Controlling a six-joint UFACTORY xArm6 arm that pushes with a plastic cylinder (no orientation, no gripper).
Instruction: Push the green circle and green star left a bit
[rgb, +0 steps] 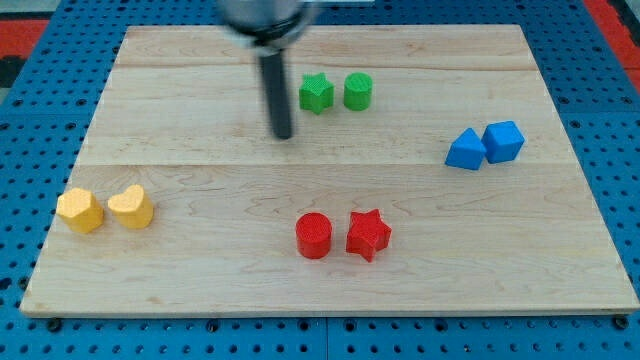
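Observation:
The green star (316, 93) and the green circle (358, 91) sit side by side near the view's top centre of the wooden board (200, 290), the star to the left of the circle. My tip (284, 134) is on the board just left of and below the green star, apart from it by a small gap. The rod rises from the tip toward the view's top.
A red circle (313, 236) and a red star (367, 235) lie at the bottom centre. Two blue blocks (484, 145) sit at the right. Two yellow blocks (104, 209) sit at the left. Blue pegboard surrounds the board.

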